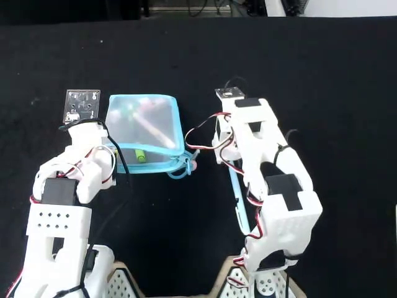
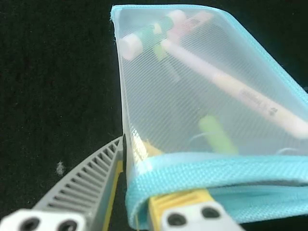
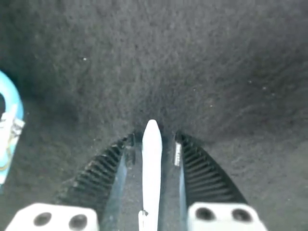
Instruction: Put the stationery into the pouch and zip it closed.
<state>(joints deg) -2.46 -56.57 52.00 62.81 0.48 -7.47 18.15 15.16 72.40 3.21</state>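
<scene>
The pouch (image 1: 162, 112) is lying flat on the black worktop (image 1: 335, 87), between the two arms. It is holding a pale pen (image 2: 231, 89), a green bit (image 2: 217, 134) and some more small things that are hard to make out through the mesh. Its blue loop (image 1: 178, 171) is sticking out at the near corner on the right arm's side. The left tool (image 2: 129, 144) is pinching the pouch at the other near corner. Its grey finger (image 2: 91, 178) is pressing on the outside, and the yellow one seems to be tucked in under the blue edge band. A loose pen (image 3: 152, 163) is lying near the pouch, under the right arm. The right tool (image 3: 153, 138) is sitting spread around the tip of the loose pen, with a dark gap showing on each side.
</scene>
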